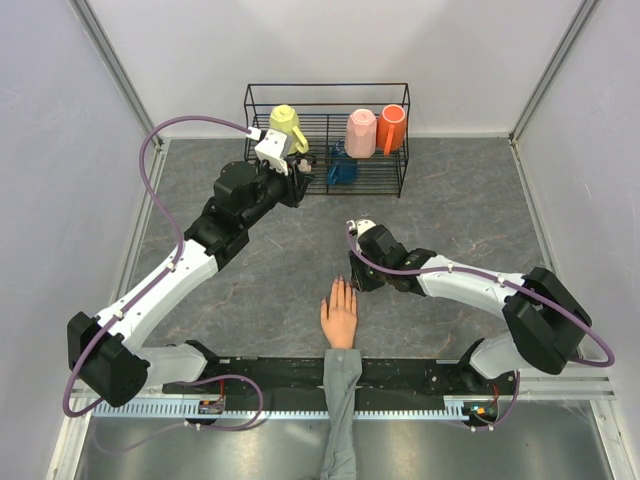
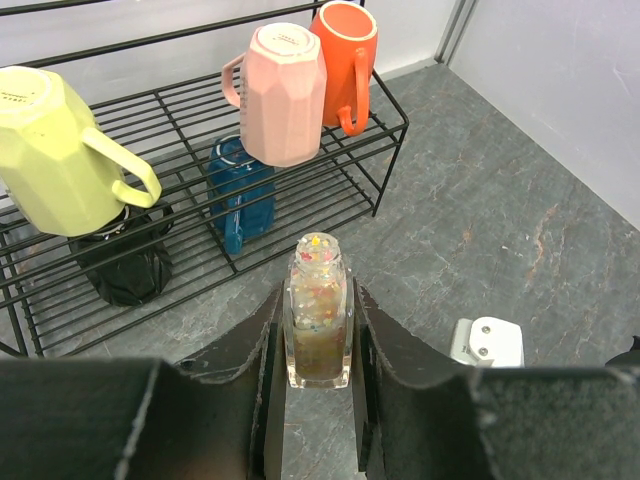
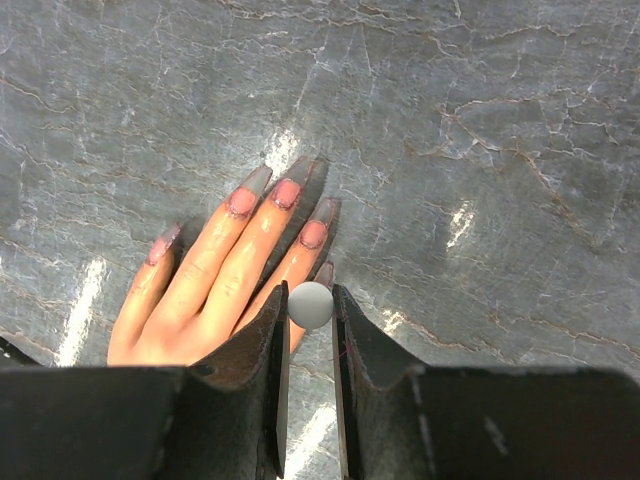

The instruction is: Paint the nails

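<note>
The peach mannequin hand [image 1: 340,315] with a grey sleeve lies palm down on the table, fingers pointing away. In the right wrist view the hand [image 3: 205,290] shows long nails [image 3: 286,192] with pinkish bases and grey tips. My right gripper [image 3: 309,298] is shut on a small white round cap [image 3: 311,305], just above the little finger. In the top view my right gripper [image 1: 357,276] hovers at the fingertips. My left gripper [image 2: 318,305] is shut on a clear glitter polish bottle [image 2: 318,310], open at the top, held upright near the rack; in the top view that gripper [image 1: 298,186] is far back.
A black wire rack [image 1: 400,160] stands at the back with yellow [image 1: 285,125], pink [image 1: 360,132], orange [image 1: 392,127] and blue [image 1: 342,168] mugs. A black mug [image 2: 125,255] shows in the left wrist view. Grey walls enclose the table.
</note>
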### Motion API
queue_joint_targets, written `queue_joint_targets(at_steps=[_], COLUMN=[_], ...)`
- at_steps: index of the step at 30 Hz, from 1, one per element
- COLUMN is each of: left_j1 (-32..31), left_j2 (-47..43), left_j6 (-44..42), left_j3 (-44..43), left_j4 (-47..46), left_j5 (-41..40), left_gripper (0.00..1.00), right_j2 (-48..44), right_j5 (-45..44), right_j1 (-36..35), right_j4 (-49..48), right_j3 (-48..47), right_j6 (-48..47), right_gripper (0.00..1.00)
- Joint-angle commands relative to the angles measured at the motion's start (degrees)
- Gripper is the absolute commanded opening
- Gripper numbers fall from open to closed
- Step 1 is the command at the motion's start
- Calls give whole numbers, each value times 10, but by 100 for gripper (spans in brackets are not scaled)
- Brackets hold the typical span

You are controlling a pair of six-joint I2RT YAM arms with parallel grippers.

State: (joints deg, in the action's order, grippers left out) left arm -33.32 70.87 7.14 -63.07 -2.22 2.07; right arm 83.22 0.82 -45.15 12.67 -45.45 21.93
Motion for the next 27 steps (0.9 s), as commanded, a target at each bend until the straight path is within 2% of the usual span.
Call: queue_joint_targets(at_steps=[1,27], left_j1=[4,4], left_j2=[-11,-8], left_j6=[17,19], left_j3=[-24,-26], left_j4=[-9,-10], left_j5=[7,12], left_gripper=[2,2], right_j2=[2,14], right_j5=[-2,-6], right_j1=[1,5], right_j4=[-19,-19], right_j3=[-1,0], right_j6=[10,14], right_gripper=[0,0])
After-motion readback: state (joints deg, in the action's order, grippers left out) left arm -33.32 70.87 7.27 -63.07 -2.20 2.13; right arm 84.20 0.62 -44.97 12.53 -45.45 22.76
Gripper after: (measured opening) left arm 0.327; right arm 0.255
